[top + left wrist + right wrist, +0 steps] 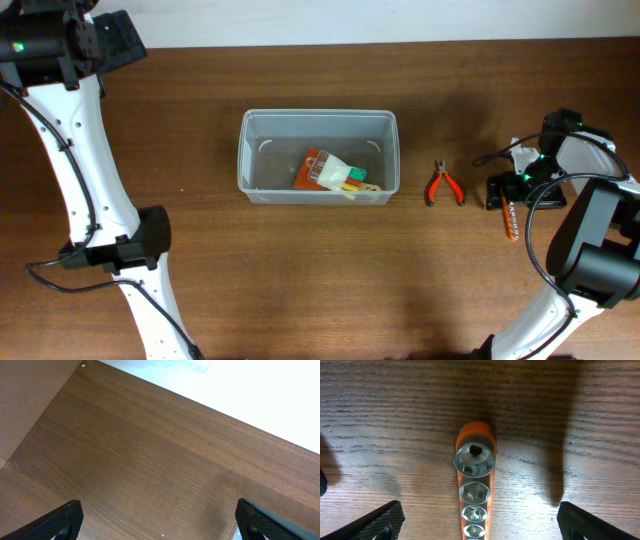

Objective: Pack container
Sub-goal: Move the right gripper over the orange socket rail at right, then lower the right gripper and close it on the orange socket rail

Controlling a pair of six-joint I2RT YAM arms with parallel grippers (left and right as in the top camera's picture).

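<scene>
Sitting centrally: grey rectangular plastic container (320, 114), colourful items (335, 175) inside.
Nearby: red-handled pliers (443, 185).
Left end effector (159, 521): spread wide, empty.
Right end effector (479, 521): spread wide over orange socket rail (475, 442).

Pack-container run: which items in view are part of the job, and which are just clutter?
Job:
- container, with a packet already inside
- pliers beside it, probably to be packed
- socket rail, under the open right end effector

Clutter:
- none seen; only the table, with the open left end effector over it
</scene>
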